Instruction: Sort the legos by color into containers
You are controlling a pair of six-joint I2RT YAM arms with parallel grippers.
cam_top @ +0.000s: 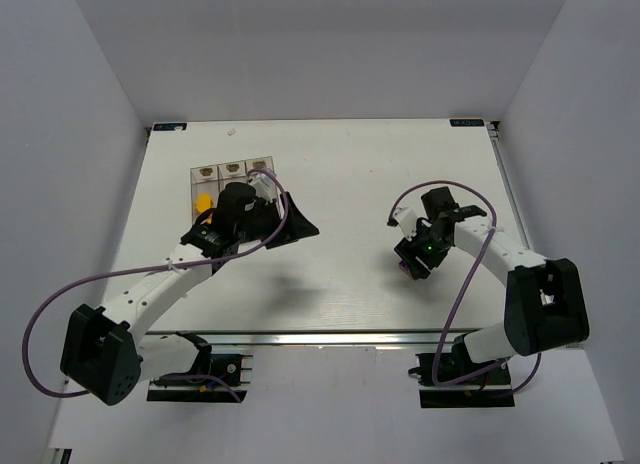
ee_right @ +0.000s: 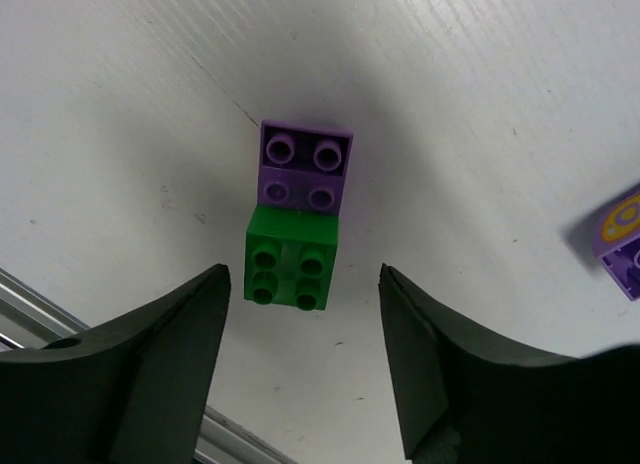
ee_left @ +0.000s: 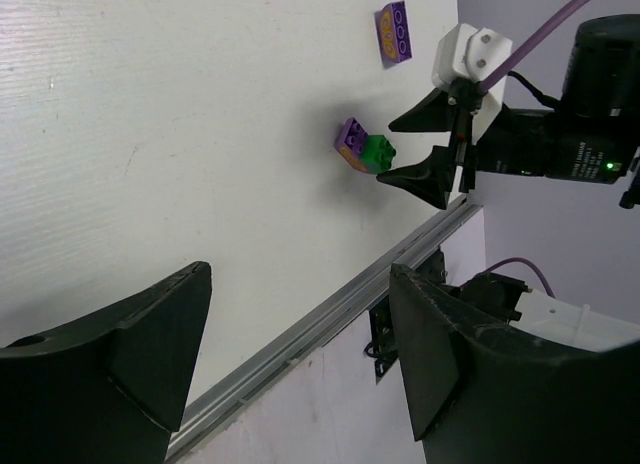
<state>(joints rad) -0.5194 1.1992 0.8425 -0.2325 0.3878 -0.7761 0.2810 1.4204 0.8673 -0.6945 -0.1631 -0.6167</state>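
The right claw (ee_right: 300,369) hovers with its fingers spread wide and a green brick between their tips, over the lower right part of the tabletop (cam_top: 350,184) in the overhead view. In the right wrist view the green brick (ee_right: 290,256) lies straight ahead of the claw, centred in the gap, its near half level with the two fingertips. A purple brick (ee_right: 305,164) touches its far edge, so the pair makes one short row running up the frame, away from the claw and across the line along which the fingers would close. Whether the two are pressed together or only abut cannot be told. A second purple brick (ee_right: 620,239) lies well apart at the right edge. The containers (cam_top: 230,180) sit in the upper left of the overhead view, with a yellow brick (cam_top: 203,201) apparently in the leftmost bin, and the left claw (ee_left: 300,374), likewise wide open but empty, is beside them. So the right arm is much the nearer, and closing would likely take the green brick by its sides.
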